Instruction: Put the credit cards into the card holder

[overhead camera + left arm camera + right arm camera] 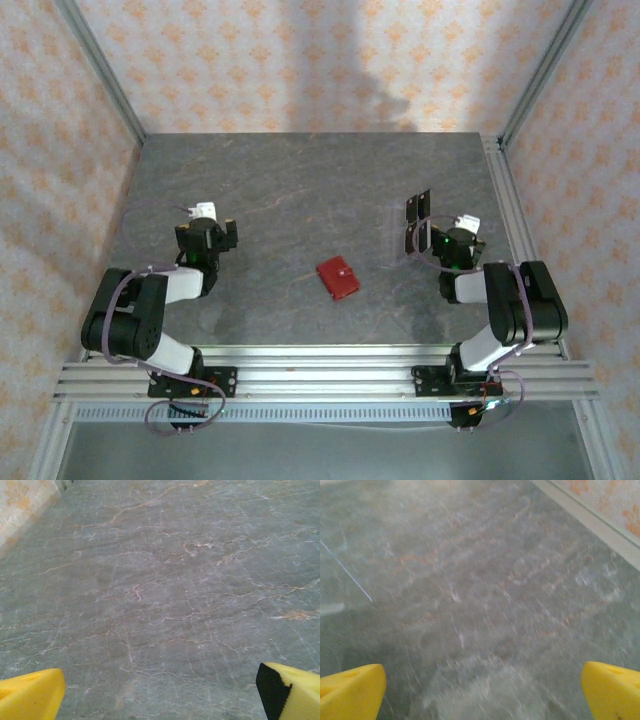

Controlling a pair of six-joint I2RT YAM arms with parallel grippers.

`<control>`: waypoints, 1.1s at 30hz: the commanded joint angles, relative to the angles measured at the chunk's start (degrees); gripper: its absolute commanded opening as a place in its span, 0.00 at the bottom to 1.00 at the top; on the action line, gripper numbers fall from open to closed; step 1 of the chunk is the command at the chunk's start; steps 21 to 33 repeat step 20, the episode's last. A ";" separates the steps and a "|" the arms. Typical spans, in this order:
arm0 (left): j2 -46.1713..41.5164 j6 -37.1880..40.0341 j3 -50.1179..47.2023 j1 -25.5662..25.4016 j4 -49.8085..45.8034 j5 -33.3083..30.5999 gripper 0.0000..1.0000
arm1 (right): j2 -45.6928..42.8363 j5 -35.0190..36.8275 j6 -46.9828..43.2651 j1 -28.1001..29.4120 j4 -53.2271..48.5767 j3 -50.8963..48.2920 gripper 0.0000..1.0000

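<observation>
Grey veined worktop (pixel 300 180) is flanked by patterned walls. The red card holder (pixel 338 278) is laid folded near the middle of the worktop, with dark credit cards (pixel 417 208) toward the right edge. The left jaws and the right jaws are seen released, spread wide.

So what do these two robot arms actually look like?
Both the left arm and the right arm are chunky black jointed links with a white forearm section, bolted to silver rails. Thin purplish cables loop along them. The fingers are yellow wedges, and one left finger carries a black patch.
</observation>
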 commanded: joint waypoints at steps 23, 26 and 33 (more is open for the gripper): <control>0.18 -0.02 -0.49 0.76 4.48 4.17 1.00 | -0.14 -3.50 -2.07 -0.14 4.22 1.79 0.99; 0.18 -0.02 -0.49 0.76 4.48 4.17 1.00 | -0.14 -3.50 -2.07 -0.14 4.22 1.79 0.99; 0.18 -0.02 -0.49 0.76 4.48 4.17 1.00 | -0.14 -3.50 -2.07 -0.14 4.22 1.79 0.99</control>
